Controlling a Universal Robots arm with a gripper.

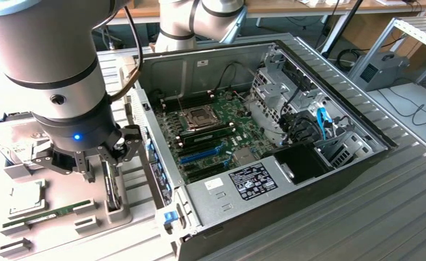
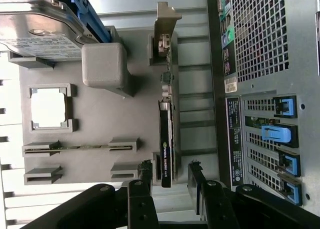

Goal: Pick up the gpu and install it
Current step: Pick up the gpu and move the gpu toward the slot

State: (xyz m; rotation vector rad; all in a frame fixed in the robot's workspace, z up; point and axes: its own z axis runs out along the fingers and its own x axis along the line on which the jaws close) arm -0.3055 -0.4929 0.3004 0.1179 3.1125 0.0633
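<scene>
Grey plastic tray [image 1: 57,187] sits at the exterior view's left on the surface, carrying a hard drive [image 1: 10,136] and a green memory stick [image 1: 48,213]. At the tray's edge beside the case, the gpu [image 1: 112,187] stands on edge in its slot. My tool [image 1: 106,166] hangs over it, jaws spread, a finger on either side, gripping nothing. Rightward lies the open computer case [image 1: 271,136].

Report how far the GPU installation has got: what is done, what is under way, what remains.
Done: the pincer is positioned at the gpu, which stands on edge on the grey tray. Under way: the pincer is open, fingers either side of the card's end, no grip yet. Left: the card is not lifted, and the blue slots in the open case are bare.
</scene>
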